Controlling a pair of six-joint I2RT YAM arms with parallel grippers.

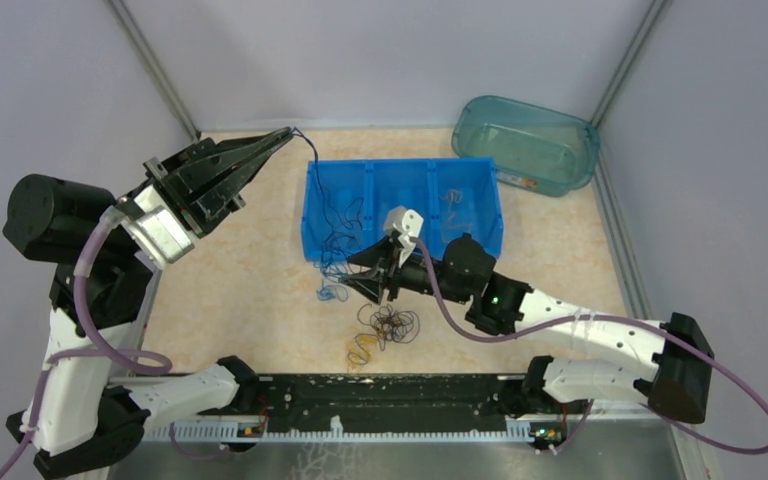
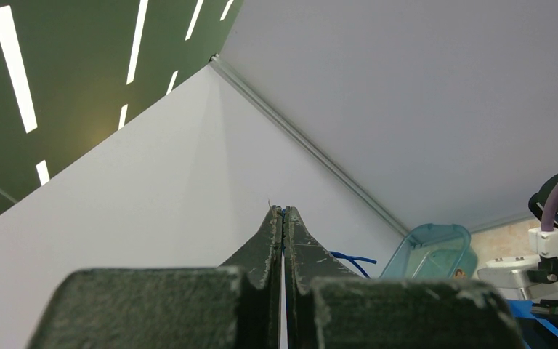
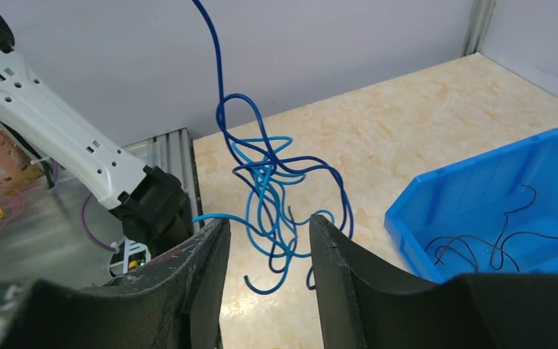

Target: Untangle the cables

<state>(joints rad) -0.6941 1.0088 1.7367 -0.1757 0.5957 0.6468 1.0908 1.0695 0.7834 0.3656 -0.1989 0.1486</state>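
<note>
My left gripper (image 1: 282, 138) is raised at the back left, shut on the end of a thin blue cable (image 1: 314, 170). In the left wrist view the fingertips (image 2: 282, 211) are pressed together, with the blue cable (image 2: 350, 257) trailing off to the right. The cable hangs down into a blue tangle (image 3: 272, 182). My right gripper (image 3: 270, 222) stands open, one jaw on each side of the tangle's lower loops; in the top view the right gripper (image 1: 358, 276) is just in front of the blue bin (image 1: 400, 163). More cables lie on the table: a black curl (image 1: 391, 322) and a yellow one (image 1: 362, 350).
The blue bin has three compartments; dark cables (image 1: 346, 215) lie in the left one and a tan cable (image 1: 452, 197) in the right one. Black cables (image 3: 494, 243) show in the bin (image 3: 415, 231) in the right wrist view. A teal tub (image 1: 526, 146) stands at the back right.
</note>
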